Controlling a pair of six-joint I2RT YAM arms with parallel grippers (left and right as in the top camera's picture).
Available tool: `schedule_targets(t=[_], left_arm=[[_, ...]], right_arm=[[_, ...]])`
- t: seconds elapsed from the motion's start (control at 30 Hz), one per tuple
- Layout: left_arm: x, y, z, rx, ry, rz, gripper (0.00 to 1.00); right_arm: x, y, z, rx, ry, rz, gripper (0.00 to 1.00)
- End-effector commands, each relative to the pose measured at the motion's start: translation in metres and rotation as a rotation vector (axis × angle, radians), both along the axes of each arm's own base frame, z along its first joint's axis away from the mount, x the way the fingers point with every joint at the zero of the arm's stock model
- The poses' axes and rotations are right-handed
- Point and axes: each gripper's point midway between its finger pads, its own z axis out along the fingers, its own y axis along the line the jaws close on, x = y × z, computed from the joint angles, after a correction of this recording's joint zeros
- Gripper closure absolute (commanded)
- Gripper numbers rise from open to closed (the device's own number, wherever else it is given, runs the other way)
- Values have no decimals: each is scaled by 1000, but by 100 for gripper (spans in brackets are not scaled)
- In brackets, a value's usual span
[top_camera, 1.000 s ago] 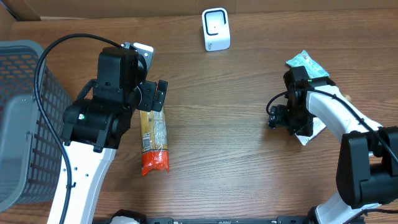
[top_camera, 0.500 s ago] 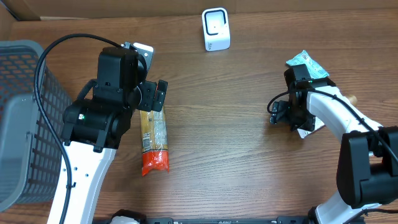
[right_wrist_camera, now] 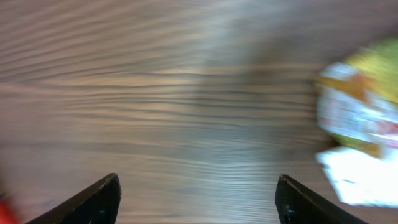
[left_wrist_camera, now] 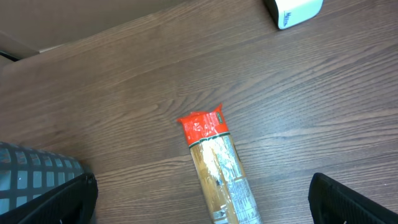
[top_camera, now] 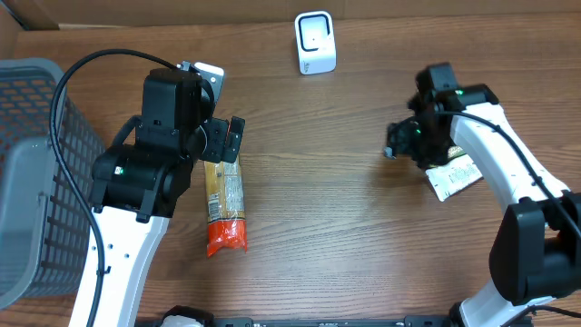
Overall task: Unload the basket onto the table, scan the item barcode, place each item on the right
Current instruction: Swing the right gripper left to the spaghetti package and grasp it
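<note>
Both released: left hand (top_camera: 225, 141), right hand (right_wrist_camera: 198, 200), grey basket (top_camera: 36, 65), pasta pack (top_camera: 224, 209) outside it

The right wrist view is smeared, its packet (right_wrist_camera: 364, 134) cut by the right edge; the left wrist view crops the pasta bag (left_wrist_camera: 219, 174) at bottom and the scanner (left_wrist_camera: 297, 10) at top.

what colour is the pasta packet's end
Red; the pasta packet shows best in left wrist view.

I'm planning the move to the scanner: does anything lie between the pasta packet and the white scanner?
Nothing visible does: only bare wooden table lies between the pasta packet and the scanner.
</note>
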Motion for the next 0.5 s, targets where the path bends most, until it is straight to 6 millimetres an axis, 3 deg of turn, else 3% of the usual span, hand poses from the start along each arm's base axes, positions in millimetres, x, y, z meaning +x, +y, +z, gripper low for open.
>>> schedule_targets(t=[0.0,0.2,0.23,0.47], left_arm=[[1,1,3,17,-7,-5,0],[1,1,3,17,-7,-5,0],[1,1,3,17,-7,-5,0],[1,1,3,17,-7,-5,1]], right_arm=[[-1,64,32,134,-68,167,20],[3,140,56,192,-215,313,23],[7,161,57,192,-269,341,25],[21,234,42,275,-402,434,25]])
